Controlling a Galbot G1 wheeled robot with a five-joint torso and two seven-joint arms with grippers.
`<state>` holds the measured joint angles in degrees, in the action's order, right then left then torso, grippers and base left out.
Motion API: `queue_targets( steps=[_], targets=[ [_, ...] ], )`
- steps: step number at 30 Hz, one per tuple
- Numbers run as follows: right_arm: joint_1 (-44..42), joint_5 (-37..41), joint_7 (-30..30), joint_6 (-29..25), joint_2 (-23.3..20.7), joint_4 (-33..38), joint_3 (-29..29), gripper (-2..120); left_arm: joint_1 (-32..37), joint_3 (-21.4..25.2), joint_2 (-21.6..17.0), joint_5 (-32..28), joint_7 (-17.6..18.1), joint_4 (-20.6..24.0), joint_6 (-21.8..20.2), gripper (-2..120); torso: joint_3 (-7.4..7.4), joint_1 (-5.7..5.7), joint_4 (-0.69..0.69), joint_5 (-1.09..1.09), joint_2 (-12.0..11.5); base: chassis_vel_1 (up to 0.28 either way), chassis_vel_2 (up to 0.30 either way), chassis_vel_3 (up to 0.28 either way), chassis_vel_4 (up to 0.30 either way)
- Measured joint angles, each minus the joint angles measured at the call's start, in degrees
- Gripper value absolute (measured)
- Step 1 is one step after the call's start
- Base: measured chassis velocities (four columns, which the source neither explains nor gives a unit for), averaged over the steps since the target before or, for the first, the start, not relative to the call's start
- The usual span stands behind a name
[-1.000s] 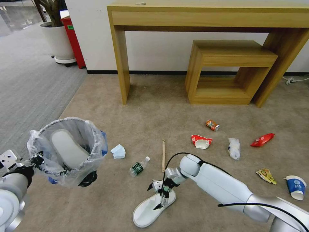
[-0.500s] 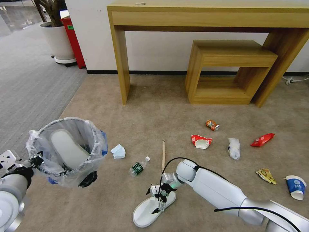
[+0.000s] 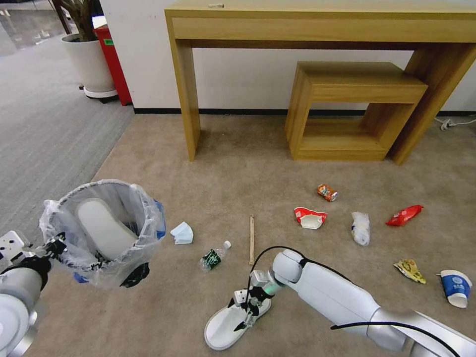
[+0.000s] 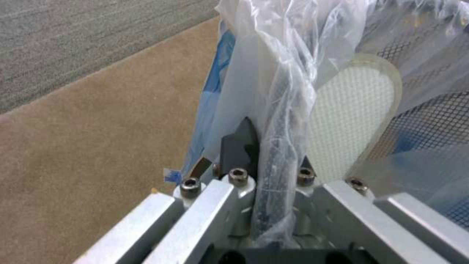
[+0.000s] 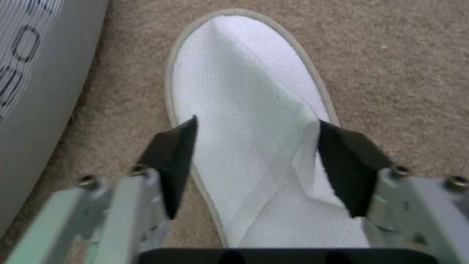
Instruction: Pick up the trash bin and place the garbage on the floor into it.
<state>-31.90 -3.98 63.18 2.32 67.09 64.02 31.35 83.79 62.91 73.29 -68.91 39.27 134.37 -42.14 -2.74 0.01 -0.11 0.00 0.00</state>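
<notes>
While the left gripper (image 3: 54,244) stays clamped on the bagged rim of the trash bin (image 3: 106,233), held off the beige carpet (image 3: 238,168), two white slippers are counted: one flat oval inside the bin (image 3: 101,229), one textured slipper (image 3: 233,322) on the carpet. Right gripper (image 3: 246,308) straddles the latter, fingers (image 5: 171,161) spread apart.
</notes>
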Motion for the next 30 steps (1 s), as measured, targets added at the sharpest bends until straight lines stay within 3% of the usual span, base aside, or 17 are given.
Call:
queue_targets(
  steps=[15, 30],
  targets=[
    [-0.1, -0.1, -0.32, 0.0, -0.76, 0.0, -0.59, 0, -0.03, -0.03, -0.03, -0.14, 0.06, 0.18, 0.0, 1, 0.0, 0.0, 0.0, 0.0, 0.0, 0.0, 0.0, 0.0, 0.0],
    [0.39, 0.46, -2.16, -0.19, -2.43, 1.02, -2.83, 0, 0.0, 0.01, -0.38, -0.27, 0.04, -0.11, 0.0, 1, 0.0, 0.0, 0.0, 0.01, 0.0, 0.0, 0.0, 0.0, 0.0]
  ],
)
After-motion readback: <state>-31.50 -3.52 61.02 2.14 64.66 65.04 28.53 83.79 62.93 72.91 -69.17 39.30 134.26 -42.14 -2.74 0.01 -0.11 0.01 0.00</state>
